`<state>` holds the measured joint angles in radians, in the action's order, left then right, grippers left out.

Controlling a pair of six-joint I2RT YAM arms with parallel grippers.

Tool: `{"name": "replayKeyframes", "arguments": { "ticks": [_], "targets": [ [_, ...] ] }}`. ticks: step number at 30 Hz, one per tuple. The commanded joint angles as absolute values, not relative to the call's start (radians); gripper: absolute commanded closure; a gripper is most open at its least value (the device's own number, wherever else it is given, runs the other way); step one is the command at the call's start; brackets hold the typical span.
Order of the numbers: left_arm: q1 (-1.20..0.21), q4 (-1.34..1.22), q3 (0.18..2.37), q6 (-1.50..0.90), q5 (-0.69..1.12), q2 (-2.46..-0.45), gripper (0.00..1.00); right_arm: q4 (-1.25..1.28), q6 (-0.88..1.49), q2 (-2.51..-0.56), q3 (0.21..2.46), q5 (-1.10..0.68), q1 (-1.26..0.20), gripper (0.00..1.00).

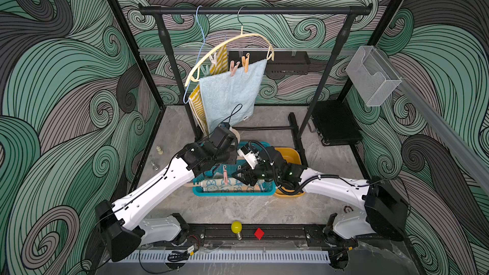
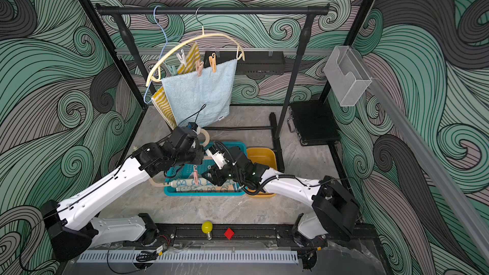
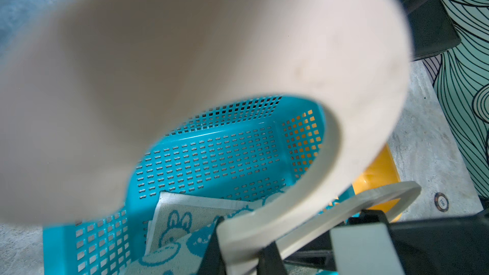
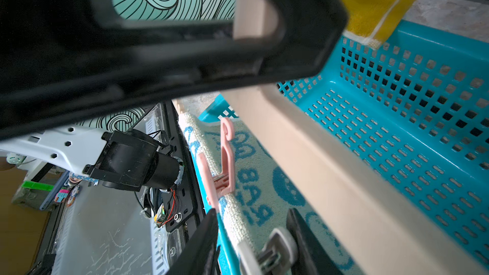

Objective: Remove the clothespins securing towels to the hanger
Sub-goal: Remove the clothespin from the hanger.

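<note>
A beige hanger [image 3: 291, 199] lies across the teal basket [image 1: 232, 194], and my left gripper [image 3: 240, 252] is shut on it. The bunny towel [image 4: 254, 181] is wrapped over its bar, held by a pink clothespin [image 4: 225, 165] and a white clothespin [image 4: 275, 250]. My right gripper [image 4: 251, 212] stands open astride the white one; one finger touches its handle. On the rack, a cream hanger [image 1: 232, 39] and a blue one behind it carry the light-blue towel [image 1: 230, 96] and the yellow striped towel [image 1: 198, 109], pinned by pink [image 1: 234, 67], orange [image 1: 245, 62] and white [image 1: 213, 58] clothespins.
An orange bin [image 1: 291, 154] sits against the basket's right side, by the rack's foot [image 1: 296, 133]. A black case [image 1: 336, 125] lies at the back right. Chess pieces [image 1: 158, 150] stand at the left. A yellow bulb [image 1: 236, 227] and a red block [image 1: 259, 233] rest on the front rail.
</note>
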<state>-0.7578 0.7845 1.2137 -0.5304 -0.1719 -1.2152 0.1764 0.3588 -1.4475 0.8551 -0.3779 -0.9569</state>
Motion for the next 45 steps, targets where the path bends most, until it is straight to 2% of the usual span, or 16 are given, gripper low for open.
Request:
{"name": "replayKeyframes", "arguments": {
  "ticks": [1,16,25,31,36,45],
  "targets": [
    [-0.762,0.787,1.207,-0.492,-0.137,-1.189,1.0,0.23,0.369,-1.432,0.848,-0.408,-0.943,0.57],
    [-0.762,0.775,1.2,-0.473,-0.108,-1.193,1.0,0.242,0.37,-1.461,0.859,-0.458,-0.936,0.61],
    [-0.762,0.777,1.2,-0.472,-0.107,-1.195,1.0,0.242,0.37,-1.474,0.868,-0.472,-0.932,0.69],
    [-0.762,0.779,1.201,-0.475,-0.107,-1.2,1.0,0.241,0.374,-1.477,0.869,-0.471,-0.93,0.79],
    [-0.762,0.779,1.206,-0.478,-0.11,-1.2,1.0,0.235,0.378,-1.489,0.874,-0.466,-0.931,1.0],
    [-0.762,0.794,1.206,-0.485,-0.126,-1.208,1.0,0.201,0.371,-1.488,0.899,-0.429,-0.931,1.0]
  ]
}}
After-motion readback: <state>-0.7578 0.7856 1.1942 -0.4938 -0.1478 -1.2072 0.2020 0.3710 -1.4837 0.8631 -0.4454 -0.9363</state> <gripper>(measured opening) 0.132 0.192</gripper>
